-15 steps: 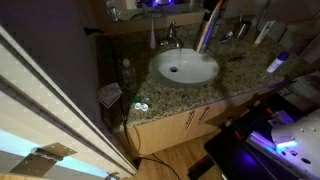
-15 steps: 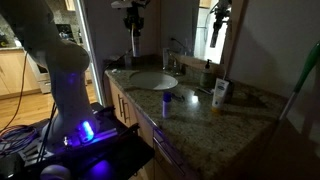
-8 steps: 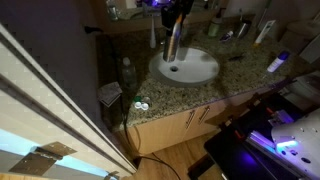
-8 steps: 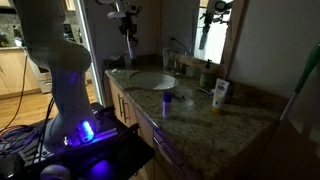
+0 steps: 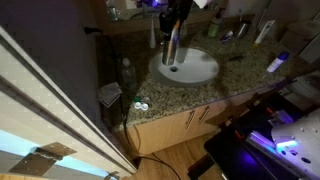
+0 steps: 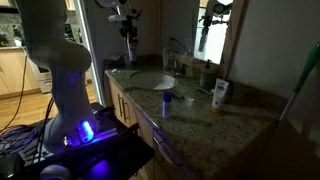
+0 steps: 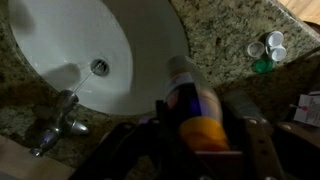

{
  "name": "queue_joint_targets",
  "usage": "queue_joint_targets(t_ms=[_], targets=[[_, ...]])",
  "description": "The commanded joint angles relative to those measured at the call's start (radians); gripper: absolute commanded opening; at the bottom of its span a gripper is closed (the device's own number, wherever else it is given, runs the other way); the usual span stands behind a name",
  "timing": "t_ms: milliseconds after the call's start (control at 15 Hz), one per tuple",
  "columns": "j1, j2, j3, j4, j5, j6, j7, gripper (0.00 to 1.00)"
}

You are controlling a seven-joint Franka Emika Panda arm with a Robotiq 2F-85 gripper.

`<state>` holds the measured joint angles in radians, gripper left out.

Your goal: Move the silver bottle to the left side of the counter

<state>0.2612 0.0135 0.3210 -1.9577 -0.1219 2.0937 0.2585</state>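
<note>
My gripper [image 5: 174,16] is shut on the tall silver bottle [image 5: 171,44] and holds it upright in the air over the left part of the oval white sink [image 5: 190,68]. In an exterior view the bottle [image 6: 129,47] hangs under the gripper [image 6: 127,22] above the sink. In the wrist view the bottle [image 7: 187,90] sits between the jaws [image 7: 198,138], with the sink bowl [image 7: 85,50] and faucet [image 7: 60,112] below. The counter [image 5: 240,75] is speckled brown-grey.
A small white cone-topped bottle [image 5: 153,36] stands behind the sink's left side. Small caps [image 5: 139,106] lie at the counter's left front corner; they also show in the wrist view [image 7: 269,46]. A white-and-blue bottle [image 6: 220,95] and a grey cup [image 6: 167,101] stand on the counter.
My gripper carried the silver bottle from right of the sink to over its left part; in the last half second it was still moving.
</note>
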Motion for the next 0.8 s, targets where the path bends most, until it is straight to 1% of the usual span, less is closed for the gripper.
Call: queue_joint_targets(t_ms=[0, 133, 267, 400, 467, 600, 667, 733], targets=[[0.037, 0.149, -0.005, 0.104, -0.088, 0.053, 0.082, 0.31], [0.068, 0.223, -0.018, 0.162, -0.137, 0.080, 0.139, 0.31], [0.097, 0.296, -0.028, 0.233, -0.134, 0.116, 0.167, 0.31], [0.122, 0.335, -0.045, 0.286, -0.116, 0.128, 0.187, 0.31], [0.120, 0.287, -0.050, 0.212, -0.106, 0.122, 0.166, 0.56], [0.137, 0.323, -0.060, 0.260, -0.104, 0.124, 0.176, 0.56], [0.138, 0.330, -0.061, 0.270, -0.104, 0.124, 0.176, 0.31], [0.142, 0.343, -0.064, 0.267, -0.107, 0.123, 0.175, 0.31]])
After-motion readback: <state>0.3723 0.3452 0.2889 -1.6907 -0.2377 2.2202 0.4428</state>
